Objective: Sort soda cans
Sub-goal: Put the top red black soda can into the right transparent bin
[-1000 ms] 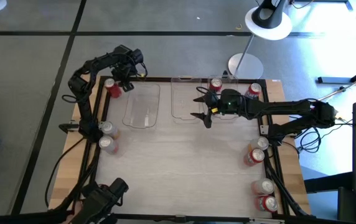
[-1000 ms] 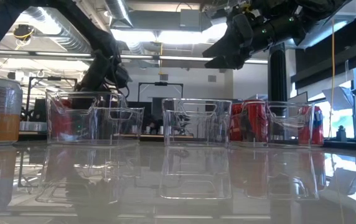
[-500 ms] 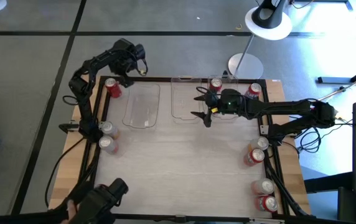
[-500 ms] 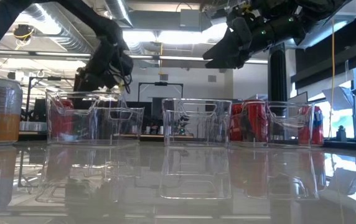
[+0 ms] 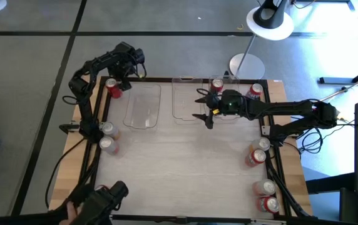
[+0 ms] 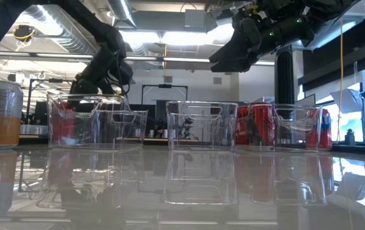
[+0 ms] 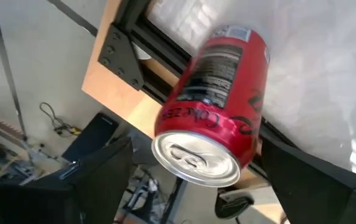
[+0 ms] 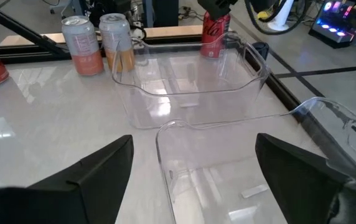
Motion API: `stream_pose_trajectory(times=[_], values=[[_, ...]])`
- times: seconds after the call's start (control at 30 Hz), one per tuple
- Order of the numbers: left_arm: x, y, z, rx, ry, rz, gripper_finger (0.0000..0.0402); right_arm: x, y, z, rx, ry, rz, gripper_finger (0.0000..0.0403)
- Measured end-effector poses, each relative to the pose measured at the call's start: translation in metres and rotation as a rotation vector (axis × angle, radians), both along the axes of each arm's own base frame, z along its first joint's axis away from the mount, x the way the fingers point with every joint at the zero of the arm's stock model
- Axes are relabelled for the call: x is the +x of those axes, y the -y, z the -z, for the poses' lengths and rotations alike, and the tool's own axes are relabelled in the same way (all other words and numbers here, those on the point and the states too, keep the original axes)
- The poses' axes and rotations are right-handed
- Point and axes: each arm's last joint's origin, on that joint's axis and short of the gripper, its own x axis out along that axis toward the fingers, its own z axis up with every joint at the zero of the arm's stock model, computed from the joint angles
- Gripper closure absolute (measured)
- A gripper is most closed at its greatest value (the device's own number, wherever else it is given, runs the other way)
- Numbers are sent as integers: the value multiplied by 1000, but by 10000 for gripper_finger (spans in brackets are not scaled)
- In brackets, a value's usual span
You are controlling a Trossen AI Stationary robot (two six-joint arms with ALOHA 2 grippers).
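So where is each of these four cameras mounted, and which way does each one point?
High view: overhead, straight down on the table; both arms show.
Low view: table height, level across clear bins into the room; arms hang from above.
Left wrist view: on the left arm, facing a red can between its open fingers.
Right wrist view: on the right arm, over the bins, open fingers at the bottom.
Shared: that red can also shows from overhead.

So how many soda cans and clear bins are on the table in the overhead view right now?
Soda cans: 9
Clear bins: 3
Total: 12
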Motion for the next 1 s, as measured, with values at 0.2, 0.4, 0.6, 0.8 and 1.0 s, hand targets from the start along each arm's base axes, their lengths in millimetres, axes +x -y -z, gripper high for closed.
stream_pose_trajectory(times=[0.2, 0.4, 0.6, 0.8, 1.0], values=[[-1, 2, 6, -55, -17, 52, 57, 0, 0, -1, -3, 10, 0, 66], [-3, 3, 17, -100, -39, 132, 57, 0, 0, -1, 0, 11, 0, 66], [-2, 0, 25, -83, -35, 174, 57, 0, 0, -1, 2, 11, 0, 66], [-1, 0, 26, -99, 9, 165, 60, 0, 0, -1, 1, 12, 0, 66], [-5, -1, 26, -140, 49, 150, 116, 0, 0, -1, -1, 11, -1, 66]])
